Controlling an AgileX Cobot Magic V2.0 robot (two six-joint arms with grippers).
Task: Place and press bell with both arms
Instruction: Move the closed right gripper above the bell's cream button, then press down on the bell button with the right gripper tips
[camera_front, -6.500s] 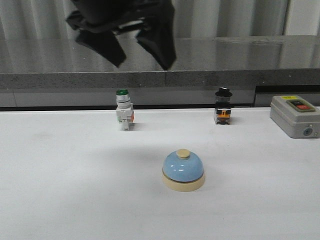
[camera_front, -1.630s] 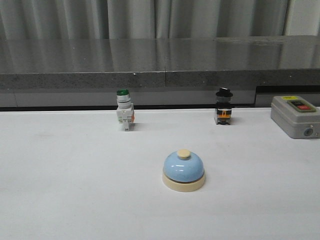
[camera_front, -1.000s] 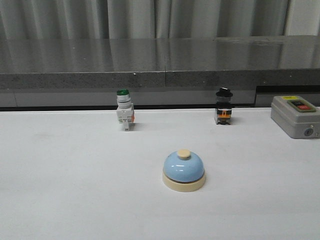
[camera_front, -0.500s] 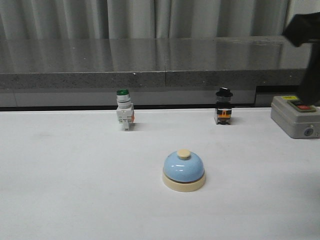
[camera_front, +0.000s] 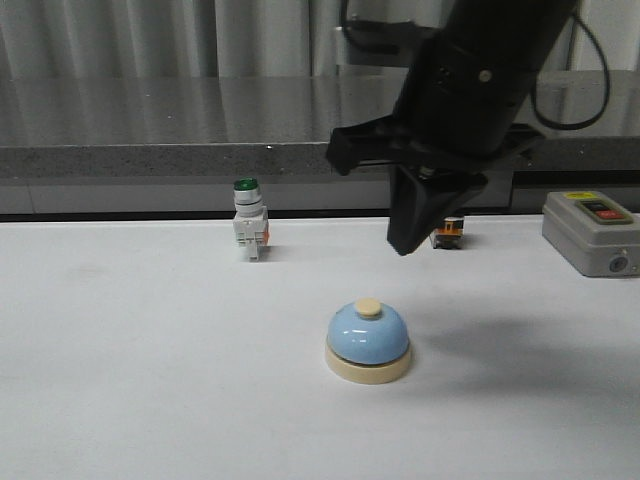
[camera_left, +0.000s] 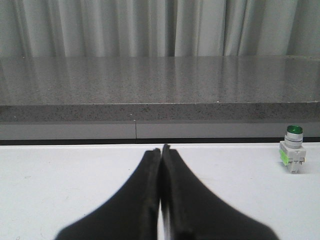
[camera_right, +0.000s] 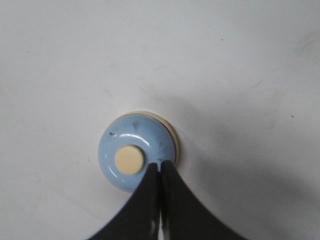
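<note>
Right arm poised above the bell, fingers pressed together.

The bell (camera_front: 367, 342) sits on the white worktop (camera_front: 150, 380), mid-front. The right gripper (camera_front: 402, 245) hangs above and just behind it, pointing down, its tip offset from the cream button (camera_right: 129, 160) — a straight descent would likely strike the dome and slide off or nudge the bell. The left gripper (camera_left: 161, 150), also pressed together, is level over the worktop, well apart from the bell — nearer the green-capped switch (camera_left: 293, 155).

White surface (camera_front: 130, 380) carries the bell (camera_front: 367, 342) near centre; green-capped pushbutton switch (camera_front: 248, 232) stands toward the rear left; black-capped switch (camera_front: 447, 232), partly hidden, rear right; grey control box (camera_front: 592, 232) at right edge.
</note>
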